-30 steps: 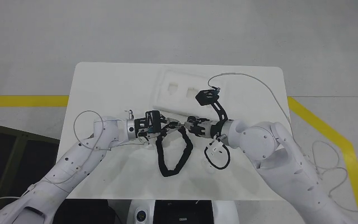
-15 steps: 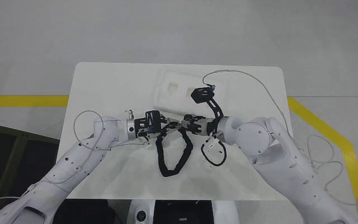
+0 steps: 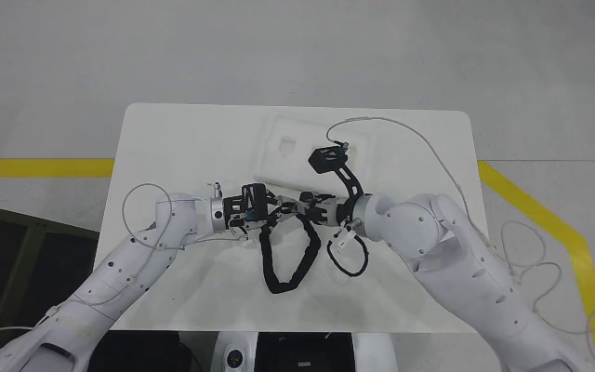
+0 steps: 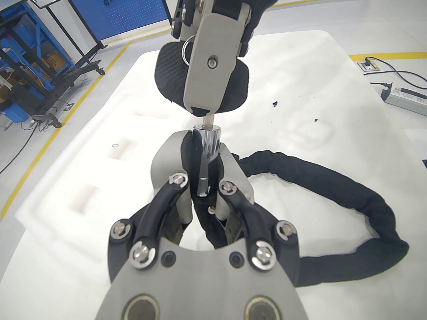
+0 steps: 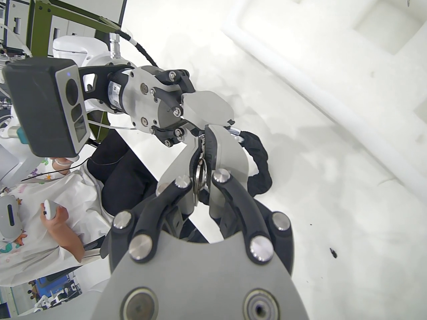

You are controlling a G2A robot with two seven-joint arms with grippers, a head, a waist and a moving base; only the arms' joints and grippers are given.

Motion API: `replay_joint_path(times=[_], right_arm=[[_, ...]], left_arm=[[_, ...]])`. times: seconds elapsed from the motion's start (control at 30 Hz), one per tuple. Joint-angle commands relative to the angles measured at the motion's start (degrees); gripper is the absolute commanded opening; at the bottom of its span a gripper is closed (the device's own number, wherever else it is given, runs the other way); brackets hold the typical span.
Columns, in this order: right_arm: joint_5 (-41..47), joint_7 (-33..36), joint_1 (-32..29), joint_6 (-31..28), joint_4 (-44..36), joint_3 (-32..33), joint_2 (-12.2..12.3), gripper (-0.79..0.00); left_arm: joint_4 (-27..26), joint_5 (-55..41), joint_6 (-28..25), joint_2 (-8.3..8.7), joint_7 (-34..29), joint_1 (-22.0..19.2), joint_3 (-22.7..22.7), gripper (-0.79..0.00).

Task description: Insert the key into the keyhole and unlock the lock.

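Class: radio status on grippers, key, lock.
Left gripper shut on black-sleeved silver chain lock. Right gripper shut on small silver key, blade at keyhole. Path unobstructed.

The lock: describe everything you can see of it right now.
The lock is a loop in a black fabric sleeve ending in a shiny metal cylinder. The left end effector is shut on that cylinder, while the loop lies on the white table. The key, gripped by the right end effector, meets the cylinder's end face. How deep its blade sits cannot be told.
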Motion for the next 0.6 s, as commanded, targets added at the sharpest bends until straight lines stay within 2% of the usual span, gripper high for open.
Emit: replay_joint_path(times=[0.0, 0.07, 0.17, 0.4, 0.5, 0.57], right_arm=[[0.10, -0.18, -0.02, 0.00, 0.08, 0.08, -0.05, -0.477], [0.11, -0.40, -0.10, -0.08, 0.07, 0.28, -0.08, -0.434], [0.09, -0.36, -0.23, -0.31, -0.06, 0.67, -0.07, -0.416], [-0.33, 2.25, -0.76, -1.13, -2.33, 3.39, 0.49, -0.437], [-0.75, 3.70, -1.41, -1.26, -3.59, 4.93, 0.88, -0.486], [-1.03, 4.90, -1.91, -1.69, -4.32, 5.83, 1.16, -0.493]], left_arm=[[0.00, 0.00, 0.00, 0.00, 0.00, 0.00, 0.00, -0.785], [0.00, 0.00, 0.00, 0.00, 0.00, 0.00, 0.00, -0.785], [0.00, 0.00, 0.00, 0.00, 0.00, 0.00, 0.00, -0.785], [0.00, 0.00, 0.00, 0.00, 0.00, 0.00, 0.00, -0.785], [0.00, 0.00, 0.00, 0.00, 0.00, 0.00, 0.00, -0.785], [0.00, 0.00, 0.00, 0.00, 0.00, 0.00, 0.00, -0.785]])
